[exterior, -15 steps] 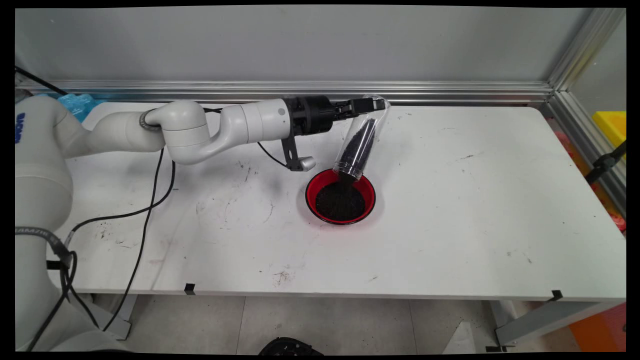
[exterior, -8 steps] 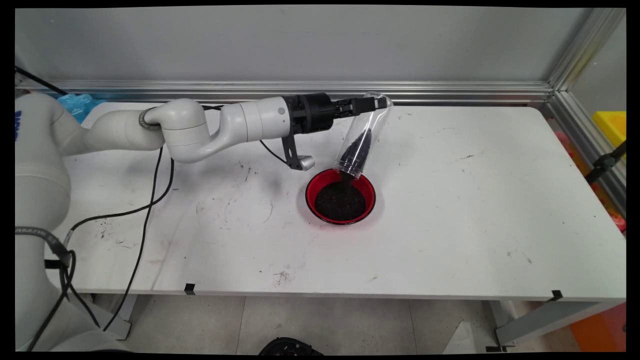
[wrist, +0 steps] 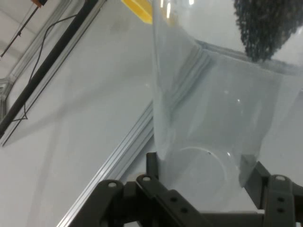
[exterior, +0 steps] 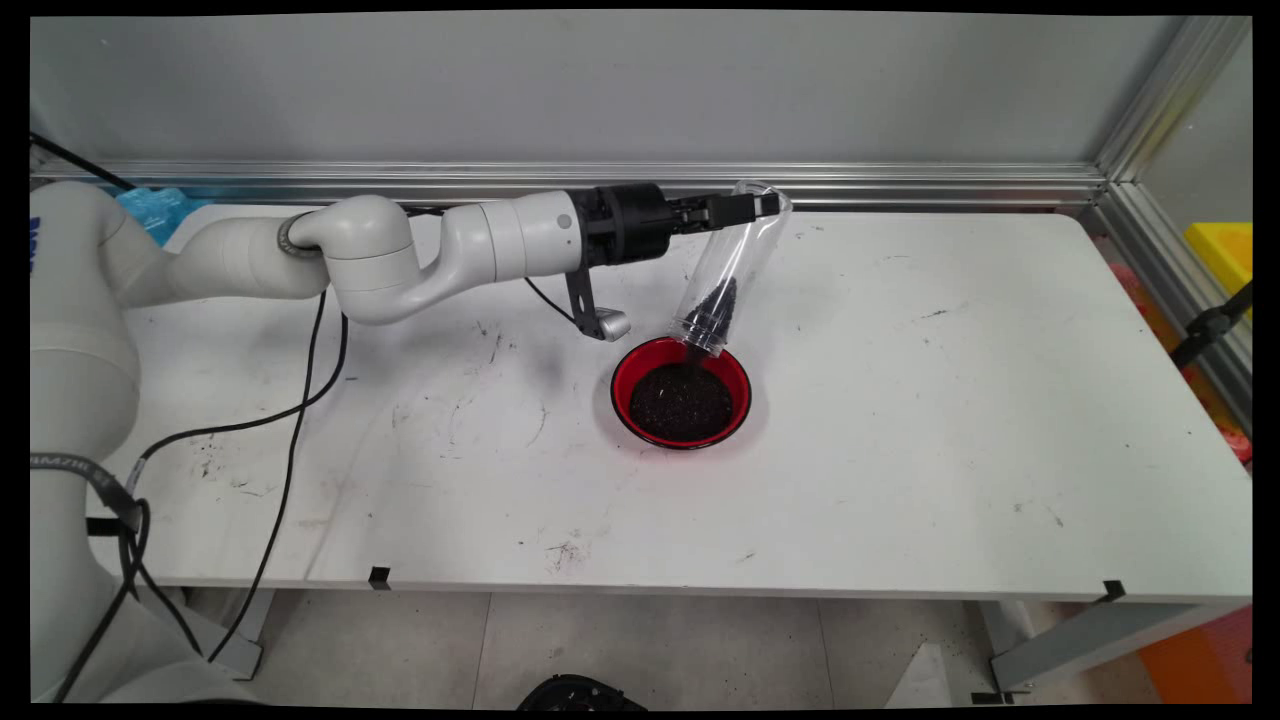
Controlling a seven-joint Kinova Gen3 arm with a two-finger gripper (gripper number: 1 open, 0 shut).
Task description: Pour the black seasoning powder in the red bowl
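The pincer [exterior: 762,205] pinches a clear plastic bottle [exterior: 735,262] tilted mouth-down above the red bowl [exterior: 681,393], dark grains [exterior: 714,306] near its mouth.

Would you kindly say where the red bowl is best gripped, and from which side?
Probably the red bowl at its rim on the right or near side, from above: the thin upright wall suits a pinch, and the tilted clear container in the gripper overhangs the far edge.
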